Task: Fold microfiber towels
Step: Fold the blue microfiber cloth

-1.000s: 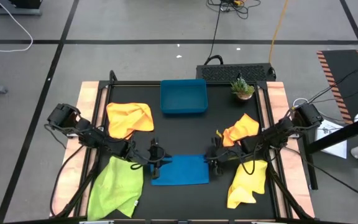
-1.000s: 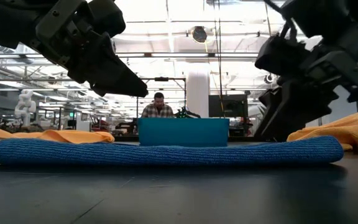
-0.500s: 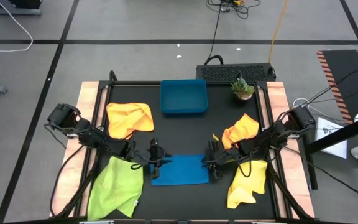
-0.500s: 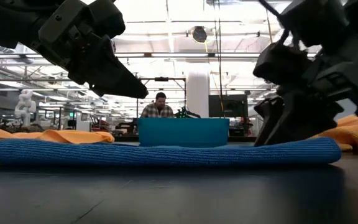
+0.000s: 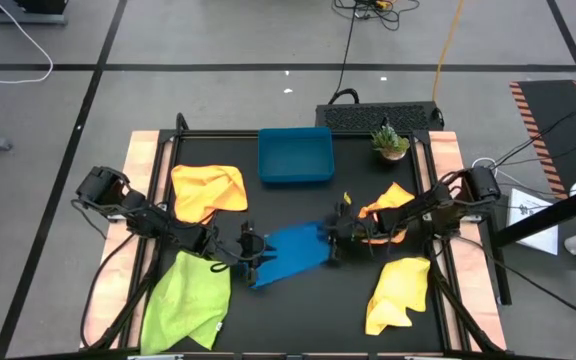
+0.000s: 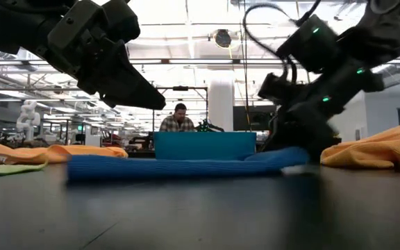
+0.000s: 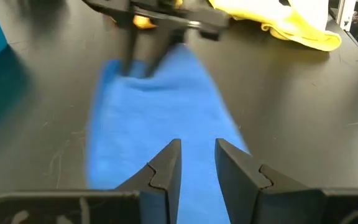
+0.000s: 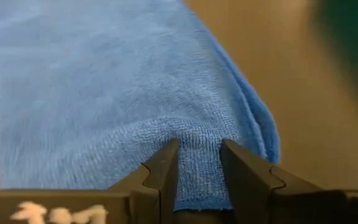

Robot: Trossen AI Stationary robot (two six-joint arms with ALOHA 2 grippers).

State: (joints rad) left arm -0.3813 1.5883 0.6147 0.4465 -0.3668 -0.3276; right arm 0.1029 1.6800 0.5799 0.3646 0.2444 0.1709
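A folded blue microfiber towel [image 5: 290, 255] lies askew on the black table, near the front middle, its right end farther from the front edge than its left end. My right gripper [image 5: 336, 242] is shut on the right end. In the left wrist view the right gripper shows blurred beyond the towel [image 7: 160, 106]. My left gripper [image 5: 255, 260] hangs over the towel's left end, raised above it [image 6: 155, 103]. Its fingers stand a little apart [image 7: 197, 149] with nothing between them. My right gripper pinches the towel's right end at its edge [image 8: 197, 168] between its two fingers, and the cloth puckers there. The fingers slant down from the table's right side. A fold with more than one layer shows beside them [image 8: 260, 124]. The rest of the towel lies on the table.
A blue tray [image 5: 295, 155] stands at the far middle, a small potted plant [image 5: 390, 140] at the far right. Other towels lie around: orange [image 5: 208, 190] far left, lime green [image 5: 188, 300] near left, orange [image 5: 393, 205] right, yellow [image 5: 396, 295] near right. A person [image 6: 178, 118] sits beyond the table.
My right gripper has gone toward the table's far edge and a little down, keeping its hold. It has dragged the blue towel's right end with it. The towel has turned from square with the front edge to askew, and its left end has slid a little toward the right.
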